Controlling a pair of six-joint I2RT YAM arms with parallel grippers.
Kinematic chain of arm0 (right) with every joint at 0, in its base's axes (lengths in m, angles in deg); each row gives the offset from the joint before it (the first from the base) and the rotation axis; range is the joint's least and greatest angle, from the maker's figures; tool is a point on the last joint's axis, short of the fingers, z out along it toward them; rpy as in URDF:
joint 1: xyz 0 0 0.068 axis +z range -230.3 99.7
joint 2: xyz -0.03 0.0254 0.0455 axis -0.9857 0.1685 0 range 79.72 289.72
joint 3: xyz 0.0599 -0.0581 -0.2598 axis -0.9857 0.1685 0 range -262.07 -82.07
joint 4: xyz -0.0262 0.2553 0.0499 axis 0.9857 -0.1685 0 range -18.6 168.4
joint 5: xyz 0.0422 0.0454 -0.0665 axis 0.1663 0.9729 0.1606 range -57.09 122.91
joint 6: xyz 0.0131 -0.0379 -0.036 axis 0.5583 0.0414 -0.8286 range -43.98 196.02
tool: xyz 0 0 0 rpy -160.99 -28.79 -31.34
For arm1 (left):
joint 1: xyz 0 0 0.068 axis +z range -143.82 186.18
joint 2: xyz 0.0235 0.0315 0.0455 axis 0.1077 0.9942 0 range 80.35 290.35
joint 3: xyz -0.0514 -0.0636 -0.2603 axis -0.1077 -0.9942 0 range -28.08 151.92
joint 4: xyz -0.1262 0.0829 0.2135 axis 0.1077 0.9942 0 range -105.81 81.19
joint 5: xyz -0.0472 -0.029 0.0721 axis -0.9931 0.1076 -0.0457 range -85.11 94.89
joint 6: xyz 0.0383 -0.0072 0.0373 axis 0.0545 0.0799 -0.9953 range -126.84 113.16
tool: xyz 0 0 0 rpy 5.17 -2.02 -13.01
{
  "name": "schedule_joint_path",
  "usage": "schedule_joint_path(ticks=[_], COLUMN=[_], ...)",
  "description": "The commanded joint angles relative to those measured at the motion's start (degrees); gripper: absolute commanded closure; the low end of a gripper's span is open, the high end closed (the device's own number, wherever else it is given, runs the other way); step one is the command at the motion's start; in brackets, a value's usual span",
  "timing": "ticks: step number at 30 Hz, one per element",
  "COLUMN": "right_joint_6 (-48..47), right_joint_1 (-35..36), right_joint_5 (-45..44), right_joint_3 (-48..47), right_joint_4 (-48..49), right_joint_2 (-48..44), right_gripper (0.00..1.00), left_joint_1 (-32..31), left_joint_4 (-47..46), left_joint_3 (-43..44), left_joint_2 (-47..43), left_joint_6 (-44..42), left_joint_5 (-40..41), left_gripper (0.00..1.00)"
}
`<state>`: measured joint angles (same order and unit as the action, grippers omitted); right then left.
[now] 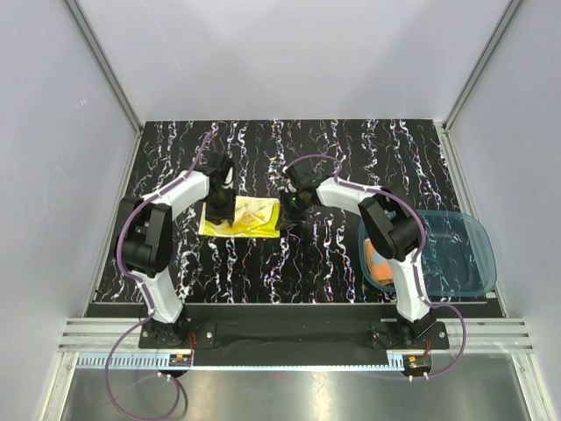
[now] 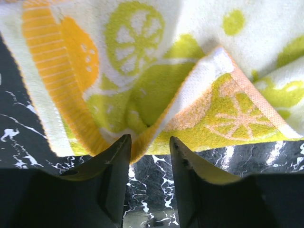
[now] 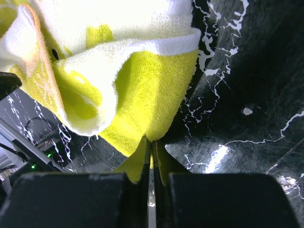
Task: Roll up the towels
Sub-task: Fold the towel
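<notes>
The yellow towel (image 2: 142, 71) looks soft, light and floppy. The right gripper (image 3: 151, 142) pinches its edge. The left gripper (image 2: 149, 140) is half wide; best grab the fold at its tips.

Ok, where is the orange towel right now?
Top view: the orange towel sits at the left end of the blue tray, right side of the table, partly behind the right arm.

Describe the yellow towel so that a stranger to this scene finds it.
On the black marbled table, look left of centre. The yellow towel lies there; its lemon-slice print sets it apart from the orange towel in the blue tray.
</notes>
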<state>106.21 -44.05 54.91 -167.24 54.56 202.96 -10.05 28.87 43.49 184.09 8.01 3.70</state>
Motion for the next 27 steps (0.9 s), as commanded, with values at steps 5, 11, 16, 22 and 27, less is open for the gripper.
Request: schedule_joint_path(ticks=[5,11,16,22,27], right_joint_6=[-3.0,-3.1,-3.4,-3.8,-4.5], right_joint_1=[-0.4,-0.4,-0.5,-0.5,-0.5], right_joint_5=[-4.2,-4.1,-4.2,-4.2,-4.3], right_joint_3=[1.7,1.0,1.1,1.7,1.8], right_joint_4=[-5.0,-5.3,-5.5,-5.8,-6.8], right_joint_2=[0.1,0.7,1.3,2.0,1.9], right_gripper=[1.00,1.00,1.00,1.00,1.00], left_joint_1=[0.1,0.1,0.1,1.2,3.7], left_joint_4=[0.0,-0.8,-0.2,-0.7,-2.1], left_joint_3=[2.3,1.8,1.2,-2.0,-5.2], left_joint_2=[-1.2,0.0,-2.0,-10.0,-14.4], left_joint_6=[-0.5,-0.5,1.5,7.7,12.1], left_joint_5=[5.8,4.0,3.8,9.8,12.2], left_gripper=[0.56,0.84,1.00,1.00,1.00])
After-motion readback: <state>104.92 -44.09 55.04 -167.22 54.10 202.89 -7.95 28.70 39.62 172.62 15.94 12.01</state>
